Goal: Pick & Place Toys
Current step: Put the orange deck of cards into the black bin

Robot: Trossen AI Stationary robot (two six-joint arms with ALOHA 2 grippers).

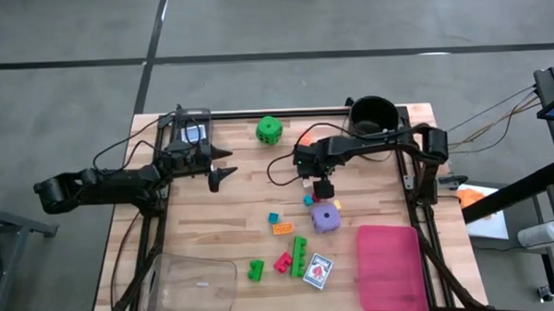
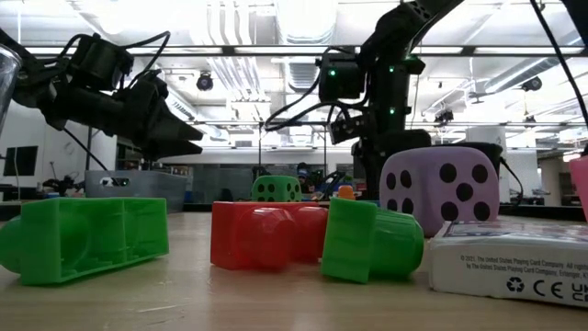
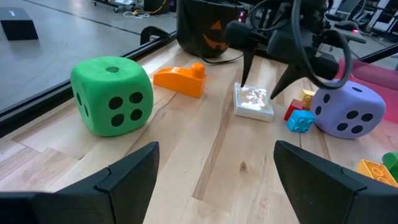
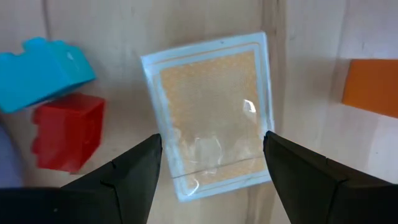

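Directly beneath the right tool (image 4: 211,163) lay a card pack in clear wrap (image 4: 211,115), flat on the counter (image 1: 223,208). The tool's fingers stood spread, one on either side of the pack's width, clear of it and gripping nothing. The step in hand looked like the approach to a pick: the tool was lined up above the pack but not yet lowered. The next move would call for a straight descent until the fingers flanked the pack's edges, then a firm squeeze, since the wrap looked slick and the pack sat low against the wood.

Just beside that tool sat a teal brick (image 4: 43,71) touching a red brick (image 4: 65,130), and a purple die (image 3: 347,111) lay near them. An orange wedge-shaped toy lay on the far side of the pack.

Off to the side, the left tool (image 3: 214,171) hovered with fingers released, empty, facing a green die (image 3: 112,94) close ahead of it.

Beyond the right tool stood a black bucket (image 1: 373,115) at the counter's far edge; nothing could be seen inside it. Nearer the front lay a pink tray (image 1: 390,267), bare of toys, and a clear plastic tub (image 1: 191,286), also apparently without toys. More bricks and a second card pack (image 1: 318,270) lay loose between them.
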